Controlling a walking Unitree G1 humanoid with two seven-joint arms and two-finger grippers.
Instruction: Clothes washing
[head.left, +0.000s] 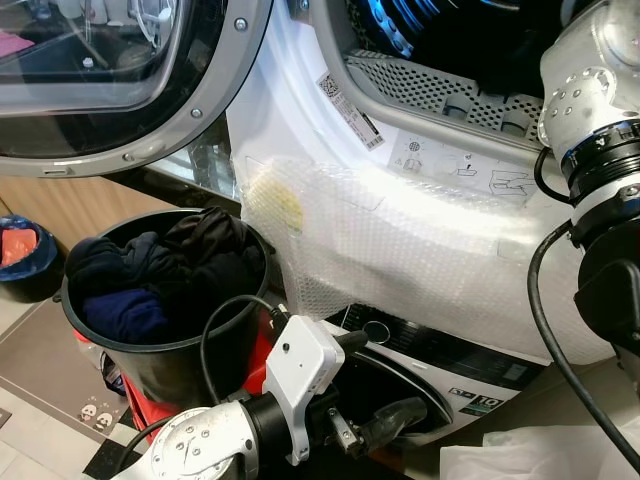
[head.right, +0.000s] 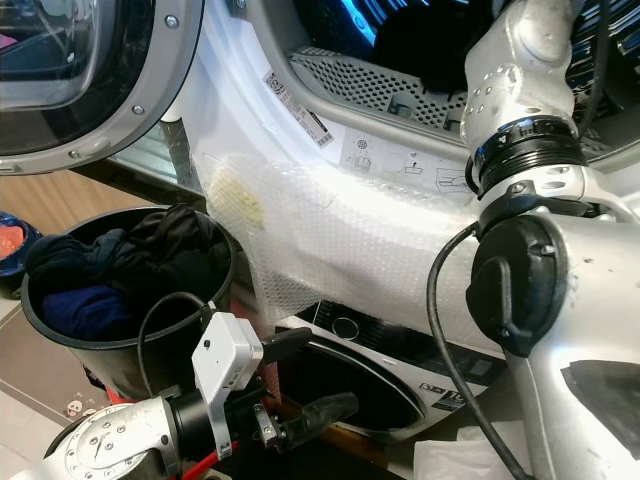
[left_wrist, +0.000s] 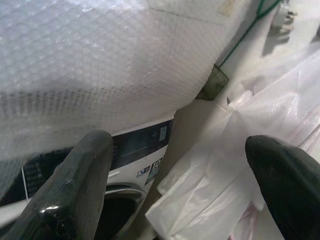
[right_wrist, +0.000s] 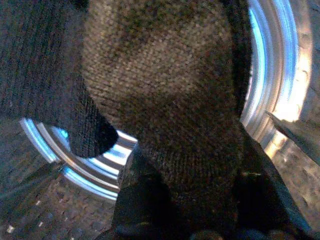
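Right wrist view: right hand (right_wrist: 185, 220) clamped on dark knit garment (right_wrist: 165, 100) inside drum (right_wrist: 272, 75); loading step, judged; next move calls for release deep in drum; left hand (left_wrist: 175, 190) spread wide, empty, low beside bucket (head.left: 190, 365) of dark clothes (head.left: 165, 265).

Black bucket (head.left: 190, 365); dark knit garment (right_wrist: 165, 100).

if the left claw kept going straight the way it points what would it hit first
Probably the crumpled clear plastic bag on the floor beside the lower washing machine; the open left claw aims between them, though depth is unclear.
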